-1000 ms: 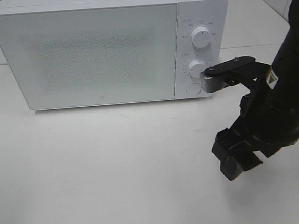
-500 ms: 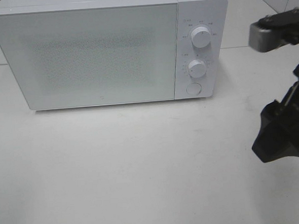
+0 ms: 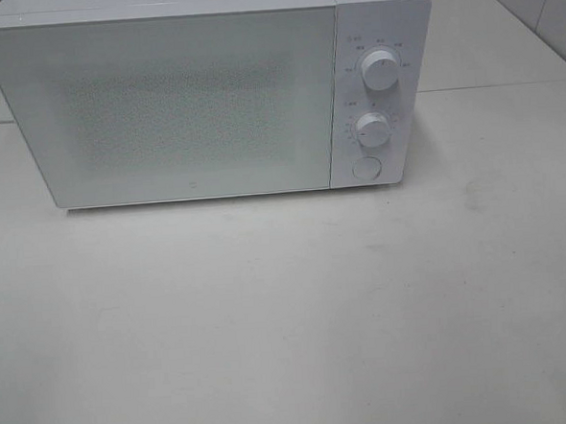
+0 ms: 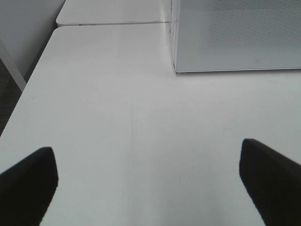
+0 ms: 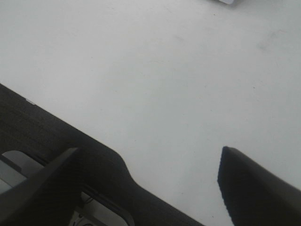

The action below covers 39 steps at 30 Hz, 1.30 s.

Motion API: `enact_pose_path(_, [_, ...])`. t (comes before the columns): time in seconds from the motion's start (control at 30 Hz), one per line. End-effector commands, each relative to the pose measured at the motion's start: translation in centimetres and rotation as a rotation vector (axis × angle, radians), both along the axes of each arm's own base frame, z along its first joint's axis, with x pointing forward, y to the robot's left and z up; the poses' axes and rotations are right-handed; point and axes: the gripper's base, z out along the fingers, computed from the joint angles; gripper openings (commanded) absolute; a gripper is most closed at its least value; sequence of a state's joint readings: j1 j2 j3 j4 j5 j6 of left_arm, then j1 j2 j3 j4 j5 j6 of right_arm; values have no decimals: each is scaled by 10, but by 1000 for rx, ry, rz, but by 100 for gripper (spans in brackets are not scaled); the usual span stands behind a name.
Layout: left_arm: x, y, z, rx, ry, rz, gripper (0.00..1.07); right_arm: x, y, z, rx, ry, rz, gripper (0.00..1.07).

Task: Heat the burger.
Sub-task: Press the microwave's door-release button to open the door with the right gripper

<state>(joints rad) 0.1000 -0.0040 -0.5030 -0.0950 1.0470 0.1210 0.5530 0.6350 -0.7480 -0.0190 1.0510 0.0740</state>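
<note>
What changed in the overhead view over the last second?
The right gripper pulled back from beside the dials of the microwave, off to the right, and has left the overhead view; its wrist view shows it open and empty. Nothing was grasped or released. The microwave stayed put with its door shut, and the left gripper is open over the table.

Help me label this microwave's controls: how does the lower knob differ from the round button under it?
The lower knob stands out from the microwave's front; the round button lies nearly flat. The lower knob is ringed by small printed marks; the round button has none visible. The lower knob carries a dark pointer line; the round button looks plain. Both are white and round.
</note>
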Motion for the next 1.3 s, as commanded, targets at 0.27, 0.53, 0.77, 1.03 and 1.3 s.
enact_pose_path(0.27, [-3, 0, -1, -3, -26, 4, 101, -48, -40, -32, 62, -183, -210, 76])
enact_pose_path(0.53, [-3, 0, -1, -3, -26, 4, 101, -69, -49, -43, 96, -279, -287, 76])
enact_pose_path(0.77, [-3, 0, -1, -3, -26, 4, 101, -91, -55, -43, 140, -412, -348, 76])
enact_pose_path(1.03, [-2, -1, -1, -5, -25, 3, 101, -92, -54, -44, 132, -423, -394, 76])
enact_pose_path(1.3, [-2, -1, -1, -5, -25, 3, 101, -92, -54, -44, 131, -424, -402, 76])
